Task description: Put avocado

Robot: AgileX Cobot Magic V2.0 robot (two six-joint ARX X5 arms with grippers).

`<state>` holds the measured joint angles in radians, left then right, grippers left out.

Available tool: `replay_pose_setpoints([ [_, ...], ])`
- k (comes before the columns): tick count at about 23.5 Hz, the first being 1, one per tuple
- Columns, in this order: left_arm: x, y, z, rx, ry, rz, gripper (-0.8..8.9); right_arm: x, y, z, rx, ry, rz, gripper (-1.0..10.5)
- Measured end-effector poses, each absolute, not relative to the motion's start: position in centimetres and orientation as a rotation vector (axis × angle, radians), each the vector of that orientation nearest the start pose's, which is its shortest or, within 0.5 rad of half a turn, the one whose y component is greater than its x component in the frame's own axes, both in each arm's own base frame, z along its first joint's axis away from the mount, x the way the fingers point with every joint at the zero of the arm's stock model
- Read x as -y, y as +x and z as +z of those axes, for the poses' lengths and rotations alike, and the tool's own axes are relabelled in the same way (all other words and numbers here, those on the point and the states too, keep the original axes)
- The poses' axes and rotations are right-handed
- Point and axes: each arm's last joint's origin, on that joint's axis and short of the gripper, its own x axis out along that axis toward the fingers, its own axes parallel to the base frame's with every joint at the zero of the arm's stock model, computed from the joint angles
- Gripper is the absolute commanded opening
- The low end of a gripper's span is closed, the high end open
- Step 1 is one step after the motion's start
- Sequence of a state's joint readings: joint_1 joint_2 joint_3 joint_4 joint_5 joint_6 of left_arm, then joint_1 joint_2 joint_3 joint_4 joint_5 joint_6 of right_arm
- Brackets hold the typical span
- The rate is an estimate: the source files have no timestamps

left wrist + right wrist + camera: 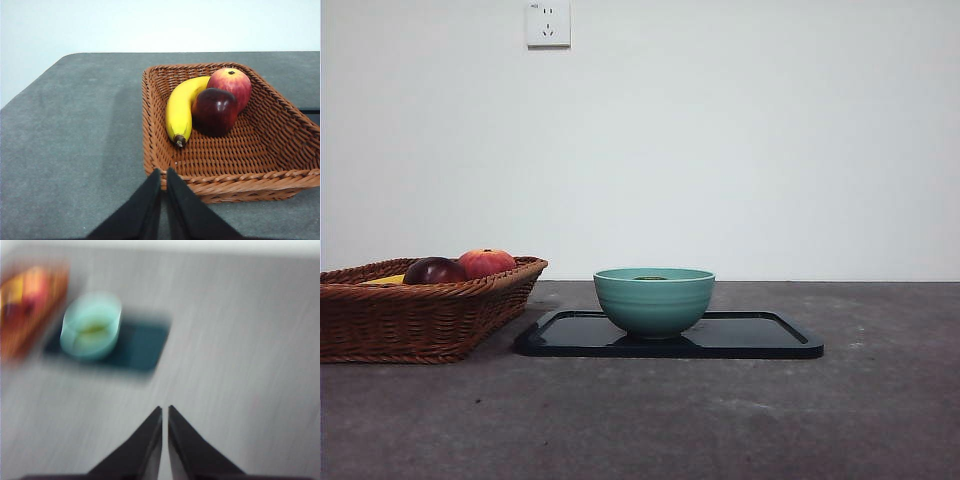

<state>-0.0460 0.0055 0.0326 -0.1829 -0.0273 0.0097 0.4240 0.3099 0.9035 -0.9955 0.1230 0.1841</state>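
The avocado lies inside the teal bowl [654, 300]; only a thin dark sliver of its top [650, 277] shows above the rim. In the blurred right wrist view it is an olive-green smear [93, 330] in the bowl [91, 325]. The bowl stands on a black tray [760, 335]. My right gripper [165, 409] is shut and empty, well above the table and far from the bowl. My left gripper [163, 172] is shut and empty, just outside the near rim of the wicker basket [270, 150]. Neither arm shows in the front view.
The wicker basket [420, 315] stands to the left of the tray. It holds a banana [181, 110], a dark red-purple fruit [215, 111] and a red-orange fruit [231, 84]. A wall socket [548, 23] is on the back wall.
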Motion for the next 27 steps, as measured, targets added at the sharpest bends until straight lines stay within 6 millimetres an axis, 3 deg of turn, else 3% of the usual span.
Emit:
replay_pose_setpoints([
  [4, 0.4, 9.5, 15.7, -0.156, 0.015, -0.019, 0.18, -0.8, 4.1, 31.0, -0.096, -0.011, 0.165, 0.2],
  [9, 0.4, 9.5, 15.7, -0.156, 0.015, -0.019, 0.18, -0.6, 7.5, 26.4, 0.025, -0.052, 0.074, 0.2],
  [18, 0.4, 9.5, 15.7, -0.156, 0.015, -0.019, 0.18, 0.4, 9.8, 20.5, 0.01, -0.056, -0.049, 0.1],
  [27, 0.4, 9.5, 15.7, -0.156, 0.015, -0.019, 0.18, 1.0, 9.8, 17.3, -0.035, -0.055, -0.116, 0.2],
])
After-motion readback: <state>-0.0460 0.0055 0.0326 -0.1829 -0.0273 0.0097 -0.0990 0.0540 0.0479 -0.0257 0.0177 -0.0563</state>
